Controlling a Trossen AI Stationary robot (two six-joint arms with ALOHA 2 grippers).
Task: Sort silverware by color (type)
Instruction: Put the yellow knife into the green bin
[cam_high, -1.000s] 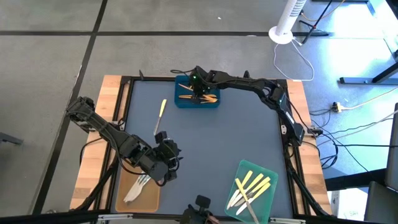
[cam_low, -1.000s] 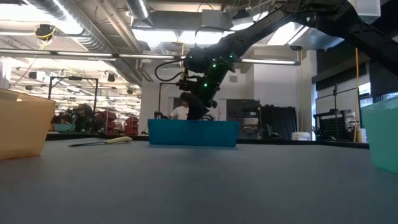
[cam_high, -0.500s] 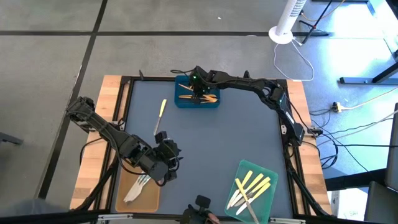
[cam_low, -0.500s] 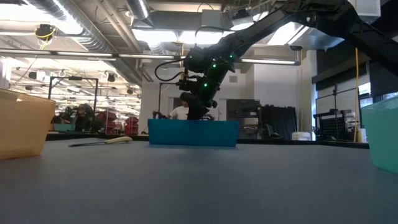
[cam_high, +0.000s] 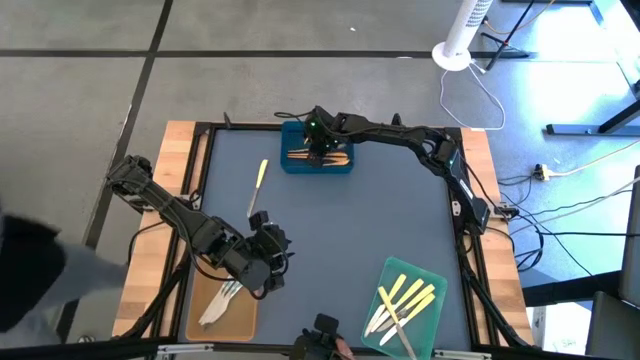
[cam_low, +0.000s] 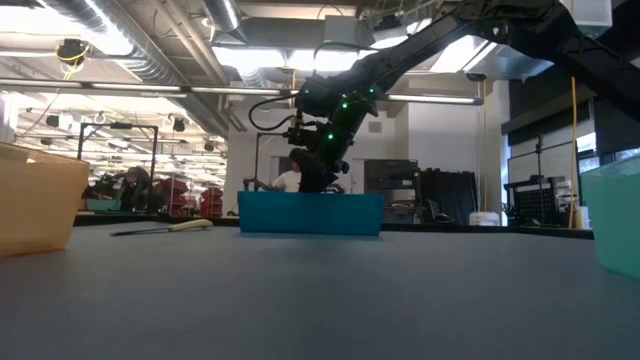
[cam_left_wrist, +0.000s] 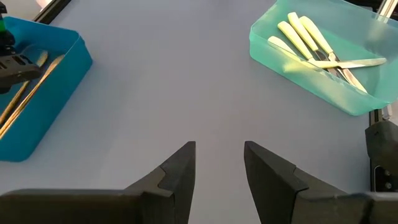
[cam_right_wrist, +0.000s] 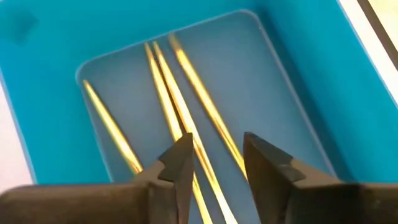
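Wood-brown utensils (cam_right_wrist: 180, 118) in blue tray (cam_high: 316, 160), upper centre.
Right gripper (cam_right_wrist: 214, 162) hovers over them, fingers parted (empty); left gripper (cam_left_wrist: 219, 163), lower left, likewise open.

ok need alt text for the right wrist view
The right gripper hangs open just above a blue tray, looking straight down into it. Four slim brown utensils lie lengthwise on the tray floor, three passing between the two dark fingers.
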